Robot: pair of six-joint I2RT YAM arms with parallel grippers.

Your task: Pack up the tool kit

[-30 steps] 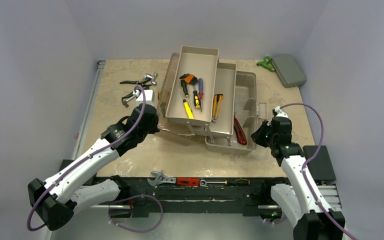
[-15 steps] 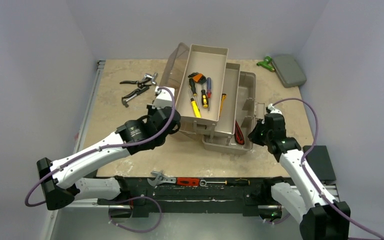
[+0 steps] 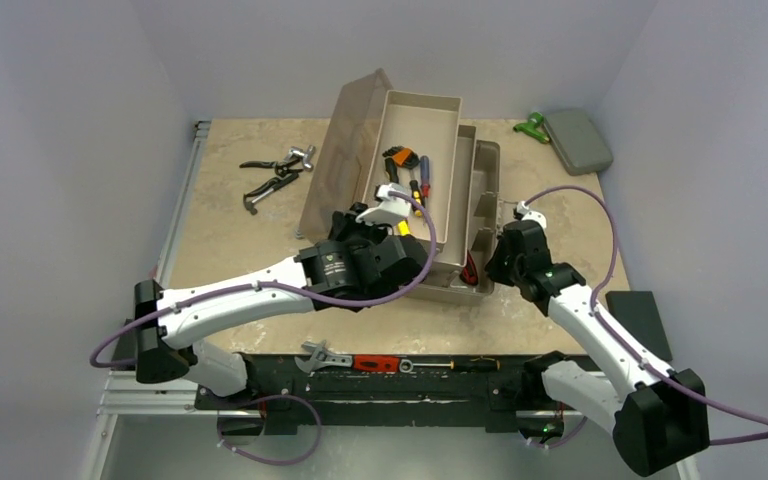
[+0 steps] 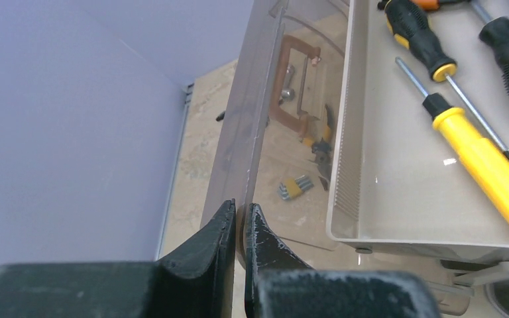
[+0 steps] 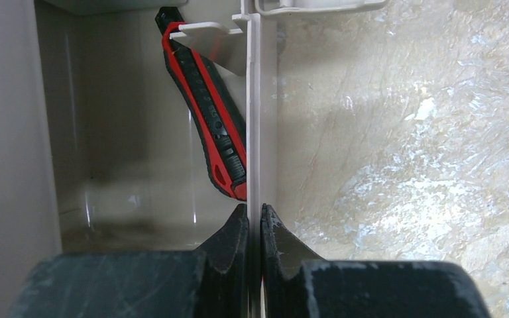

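Note:
The beige toolbox (image 3: 490, 170) of the tool kit stands mid-table with its fold-out trays (image 3: 425, 120) stacked over the base. The upper tray (image 4: 397, 172) holds yellow and black screwdrivers (image 4: 487, 169). My left gripper (image 4: 240, 215) is shut on the edge of the smoky translucent lid (image 4: 255, 112), which stands raised at the box's left side (image 3: 345, 150). Through the lid shows the pinkish handle (image 4: 285, 86). My right gripper (image 5: 254, 215) is shut on the box's thin right wall (image 5: 254, 99). A red utility knife (image 5: 209, 106) lies inside against that wall.
Pliers and a hammer lie on the table at the back left. A flat grey case (image 3: 577, 140) with a green piece (image 3: 532, 126) sits at the back right. A wrench (image 3: 325, 357) and a red-handled tool (image 3: 375, 363) rest on the black front rail. Hex keys (image 4: 295, 187) show through the lid.
My left arm has swung right, raising the lid higher. The trays have slid right over the base. My right gripper has shifted slightly left, still clamped on the wall.

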